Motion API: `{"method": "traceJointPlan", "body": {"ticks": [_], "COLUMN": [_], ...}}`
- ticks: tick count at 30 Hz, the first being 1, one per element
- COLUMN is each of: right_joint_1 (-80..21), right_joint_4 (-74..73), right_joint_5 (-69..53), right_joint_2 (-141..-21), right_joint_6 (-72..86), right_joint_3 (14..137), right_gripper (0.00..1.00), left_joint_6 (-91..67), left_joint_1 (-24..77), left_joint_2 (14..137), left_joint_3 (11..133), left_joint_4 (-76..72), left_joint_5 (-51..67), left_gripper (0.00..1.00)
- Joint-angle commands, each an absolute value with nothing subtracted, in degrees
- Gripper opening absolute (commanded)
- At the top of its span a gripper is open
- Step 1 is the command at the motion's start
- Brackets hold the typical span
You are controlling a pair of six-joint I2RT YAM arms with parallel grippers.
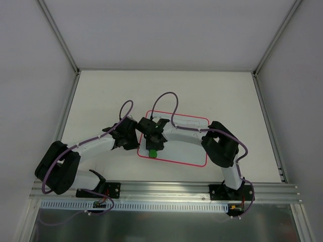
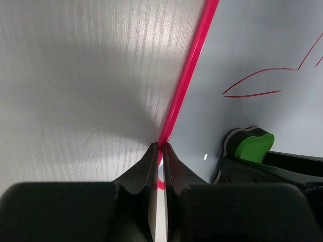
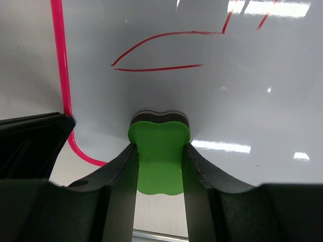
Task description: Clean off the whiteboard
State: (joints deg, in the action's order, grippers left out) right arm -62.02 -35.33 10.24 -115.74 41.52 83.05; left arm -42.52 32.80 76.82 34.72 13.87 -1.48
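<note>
The whiteboard [image 1: 189, 151], white with a pink border, lies flat on the cream table. Red scribbles [image 3: 156, 50] mark it near its near-left corner and also show in the left wrist view [image 2: 252, 83]. My left gripper [image 1: 134, 137] is shut on the board's left pink edge [image 2: 184, 75] by that corner, with the jaws pinching the rim [image 2: 161, 147]. My right gripper [image 1: 153, 146] is shut on a green eraser [image 3: 159, 156] with a black felt base. The eraser stands on the board just short of the scribbles. It also shows in the top view [image 1: 153, 152] and in the left wrist view [image 2: 254, 146].
The cream table [image 1: 101, 96] is boxed in by grey walls on the left, far and right sides. An aluminium rail [image 1: 166, 189] with both arm bases runs along the near edge. The right forearm [image 1: 186, 135] lies across the board.
</note>
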Motion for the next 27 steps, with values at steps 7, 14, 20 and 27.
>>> {"method": "traceJointPlan", "body": {"ticks": [7,14,20,27], "right_joint_1": [-56.2,-47.3,-42.9,-49.1], "right_joint_4": [-44.0,-44.3,-44.4,-43.2], "right_joint_5": [20.4,23.5,24.1,17.5], "right_joint_2": [-116.5,-111.1,-111.8,-121.9], "right_joint_6": [46.8,44.9,38.5,34.5], "right_joint_3": [77.6,69.4,72.9,85.4], "right_gripper": [0.0,0.0,0.0,0.0], "left_joint_6": [-42.3,-42.0,-41.7,-41.4], "left_joint_1": [32.7,32.6,32.6,32.6], "left_joint_2": [76.0,75.6,75.1,74.7], "left_joint_3": [31.1,30.5,30.2,30.2], "left_joint_4": [20.1,20.1,20.1,20.1], "left_joint_5": [-1.9,-1.6,-1.2,-1.1], "left_gripper": [0.0,0.0,0.0,0.0]}}
